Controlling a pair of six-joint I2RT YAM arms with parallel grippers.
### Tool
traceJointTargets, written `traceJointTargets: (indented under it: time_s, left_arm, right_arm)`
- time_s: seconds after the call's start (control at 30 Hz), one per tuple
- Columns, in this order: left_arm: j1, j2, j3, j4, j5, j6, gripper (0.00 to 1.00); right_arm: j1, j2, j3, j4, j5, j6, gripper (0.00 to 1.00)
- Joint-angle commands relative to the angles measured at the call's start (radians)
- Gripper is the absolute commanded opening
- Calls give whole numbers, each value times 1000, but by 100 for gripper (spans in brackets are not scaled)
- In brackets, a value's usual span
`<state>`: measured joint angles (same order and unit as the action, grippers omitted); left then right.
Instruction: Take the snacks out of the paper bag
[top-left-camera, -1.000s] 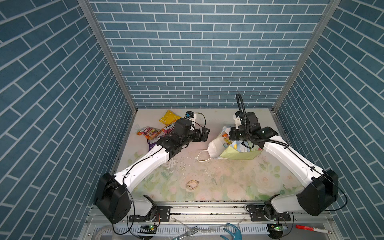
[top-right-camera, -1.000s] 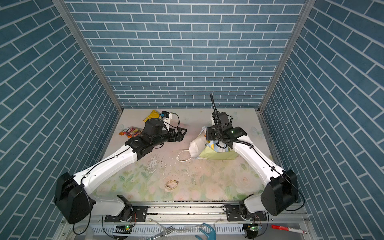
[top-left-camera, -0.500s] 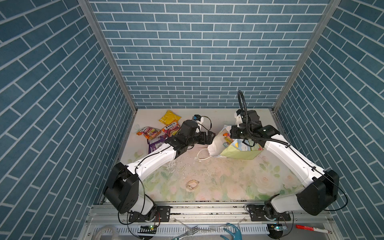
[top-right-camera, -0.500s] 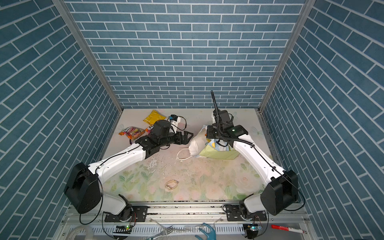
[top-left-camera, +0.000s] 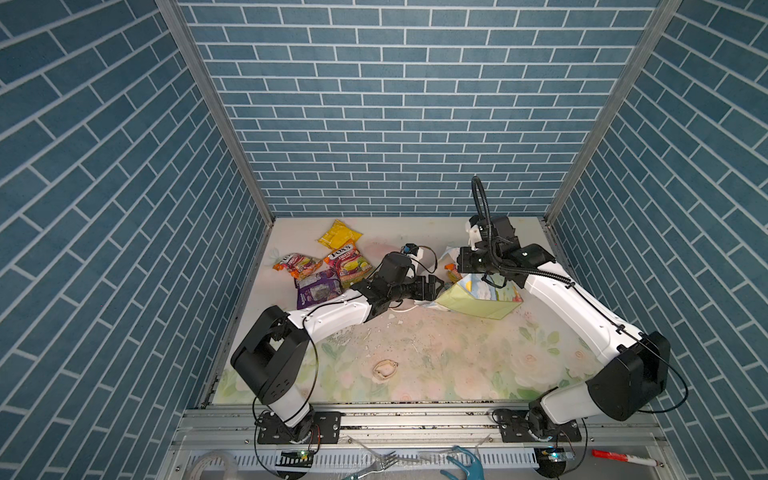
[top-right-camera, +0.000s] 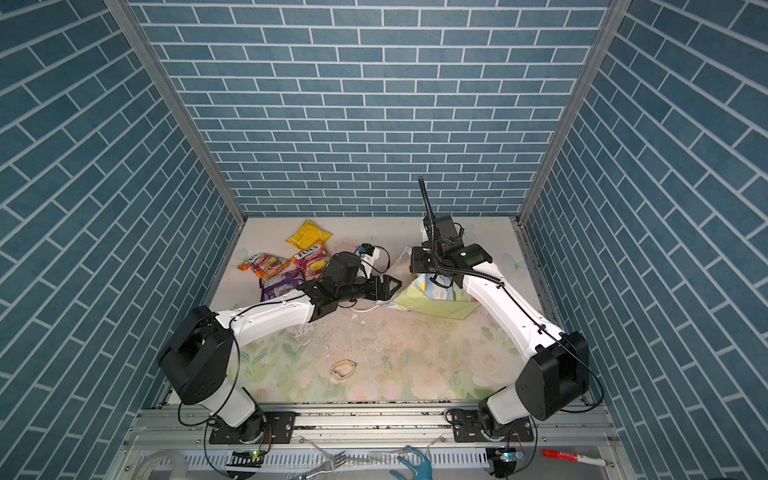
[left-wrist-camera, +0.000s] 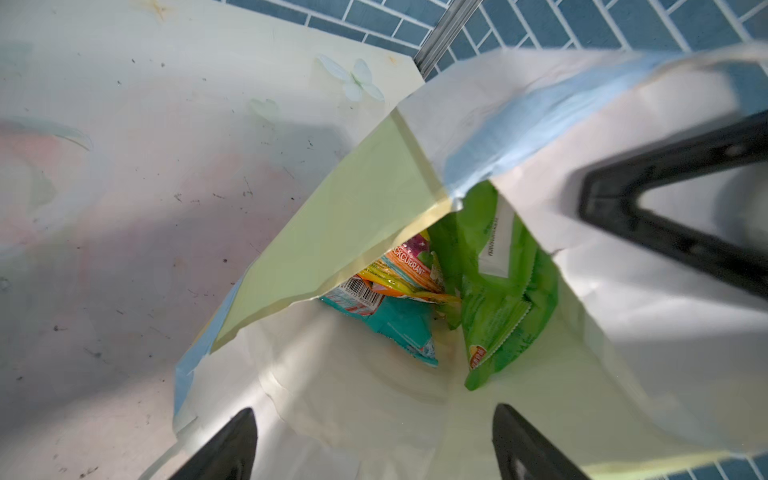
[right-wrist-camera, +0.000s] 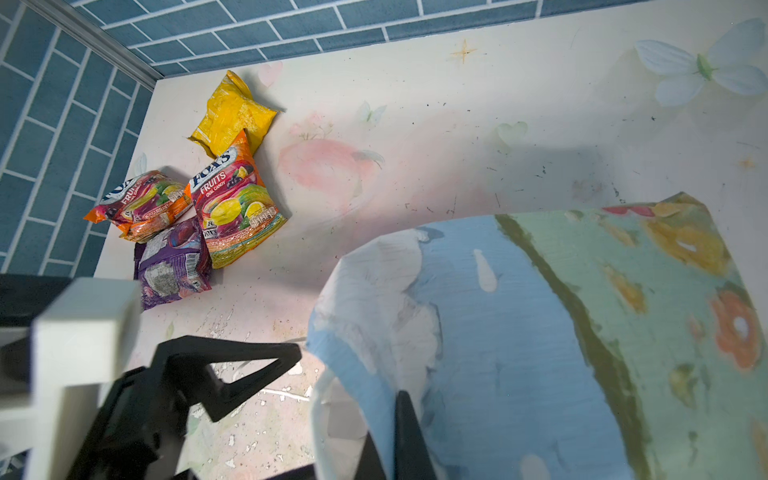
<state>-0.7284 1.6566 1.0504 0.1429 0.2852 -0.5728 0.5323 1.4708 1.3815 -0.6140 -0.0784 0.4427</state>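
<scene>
Gaping sideways, the paper bag (top-left-camera: 478, 302) lies just before the left end effector (top-left-camera: 439, 286).

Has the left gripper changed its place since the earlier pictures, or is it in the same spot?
Yes. In a top view the left gripper has gone rightward, away from the yellow packet, up to the mouth of the paper bag.
</scene>
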Motion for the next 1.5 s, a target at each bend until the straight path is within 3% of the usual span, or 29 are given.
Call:
traceJointTargets:
  time_s: [0.0, 0.5, 0.63, 0.87, 1.2, 1.47]
  left_arm:
    - [-7, 51, 33, 38, 21, -20, 87]
    - [-20, 125, 37, 86, 13, -47, 77]
    - [-38, 130, 24, 118, 22, -49, 76]
    - [-61, 183, 27, 187, 27, -72, 76]
    - [-63, 249, 49, 214, 31, -119, 86]
    - [-62, 276, 54, 282, 35, -152, 89]
  right_arm:
    - [2, -21, -10, 51, -73, -46, 0]
    - [9, -81, -130, 44, -153, -339, 0]
    - [9, -75, -122, 24, -103, -331, 0]
    - [9, -71, -107, 52, -153, -309, 0]
    - [8, -93, -95, 89, -156, -282, 0]
    - [9, -110, -126, 140, -196, -257, 0]
